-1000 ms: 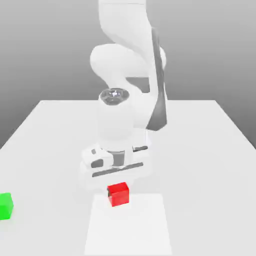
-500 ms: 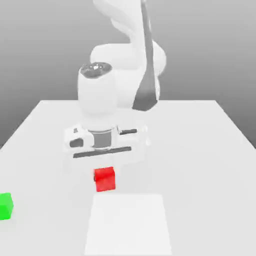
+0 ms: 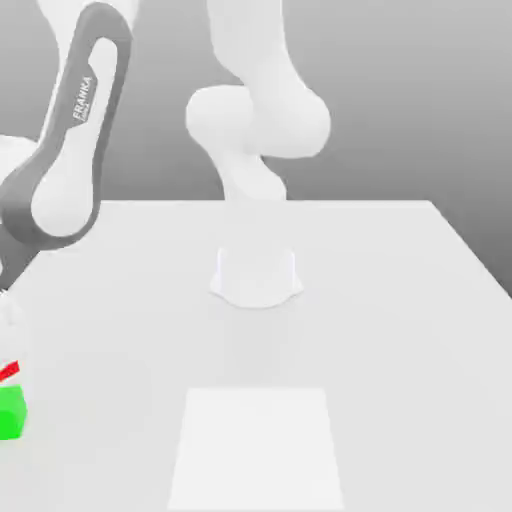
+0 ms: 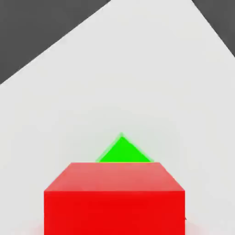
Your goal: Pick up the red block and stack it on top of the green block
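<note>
Nearest the hand camera sits the red block (image 4: 114, 197), carried in the claw, which is clamped tight on it. Just past it and lower down, a corner of the green block (image 4: 124, 151) peeks out — so the red one hangs above the green and partly over it, not yet set down. In the exterior view the same pair sits at that view's left edge: a sliver of red (image 3: 8, 372) directly over the green cube (image 3: 12, 412), which rests on the white desk (image 3: 380, 300).

The step in hand looks like the carry-over, nearly finished. What comes next, by my reckoning, is fine alignment — squaring the red faces to the green ones and centring it — then a slow descent until the two touch, and only then letting go. Farther off, the arm (image 3: 70, 150) sweeps toward the exterior view's left from its base (image 3: 255, 275).
</note>
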